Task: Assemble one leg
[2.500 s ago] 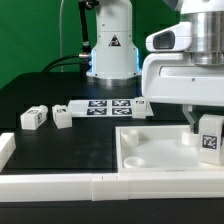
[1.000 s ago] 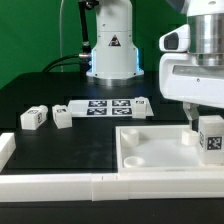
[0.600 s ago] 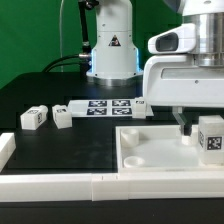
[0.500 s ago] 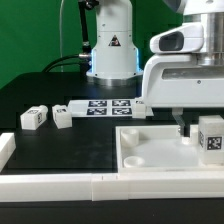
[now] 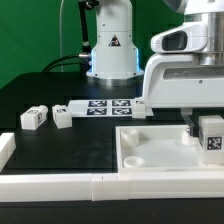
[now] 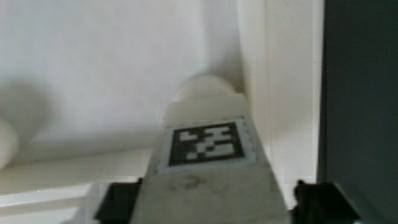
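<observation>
The leg [image 5: 211, 138], a chunky white peg with a black-and-white tag, stands upright at the near right corner of the white tabletop [image 5: 150, 150] in the exterior view. My gripper [image 5: 203, 128] comes down from above and is closing on the leg. In the wrist view the leg [image 6: 214, 145] fills the space between my gripper's [image 6: 215, 200] two dark fingers [image 6: 121, 201], which stand at both its sides. Its lower end sits against the tabletop's corner [image 6: 107, 90]; the contact itself is hidden.
Two more white legs [image 5: 33, 117] [image 5: 62, 117] lie on the black table at the exterior view's left. The marker board [image 5: 105, 106] lies behind the tabletop. A white rail [image 5: 60, 186] runs along the front. The robot base [image 5: 110, 50] stands at the back.
My gripper housing has swung back and forth over the corner, turning about the leg. The leg has stayed at the tabletop's right corner.
</observation>
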{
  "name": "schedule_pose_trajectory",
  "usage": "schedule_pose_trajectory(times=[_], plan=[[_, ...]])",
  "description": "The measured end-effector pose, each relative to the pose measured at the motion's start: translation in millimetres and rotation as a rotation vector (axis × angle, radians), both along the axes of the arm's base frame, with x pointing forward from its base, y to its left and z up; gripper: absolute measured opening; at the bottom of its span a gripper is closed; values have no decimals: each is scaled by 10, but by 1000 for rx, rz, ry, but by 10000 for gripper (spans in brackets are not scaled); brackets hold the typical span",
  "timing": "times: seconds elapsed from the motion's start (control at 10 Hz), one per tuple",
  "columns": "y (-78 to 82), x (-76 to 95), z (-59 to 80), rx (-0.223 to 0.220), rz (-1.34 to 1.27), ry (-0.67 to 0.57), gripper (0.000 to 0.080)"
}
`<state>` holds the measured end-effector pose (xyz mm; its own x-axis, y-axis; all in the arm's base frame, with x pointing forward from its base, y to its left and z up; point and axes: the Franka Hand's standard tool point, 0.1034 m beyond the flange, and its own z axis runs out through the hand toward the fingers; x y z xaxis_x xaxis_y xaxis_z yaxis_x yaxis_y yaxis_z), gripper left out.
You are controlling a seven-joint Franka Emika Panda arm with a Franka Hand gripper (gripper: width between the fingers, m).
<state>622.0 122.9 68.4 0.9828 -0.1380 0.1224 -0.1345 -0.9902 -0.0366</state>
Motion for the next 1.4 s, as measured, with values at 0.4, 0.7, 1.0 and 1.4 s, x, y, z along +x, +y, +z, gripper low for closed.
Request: schedule_pose_trajectory(times=[0.4, 0.7, 1.0, 1.4], plan=[[-18, -4, -3, 39, -302, 1, 289], [-46, -3, -10, 96, -795, 2, 289], [-32, -6, -8, 157, -1215, 14, 291], [-20, -5, -8, 196, -1451, 22, 291]])
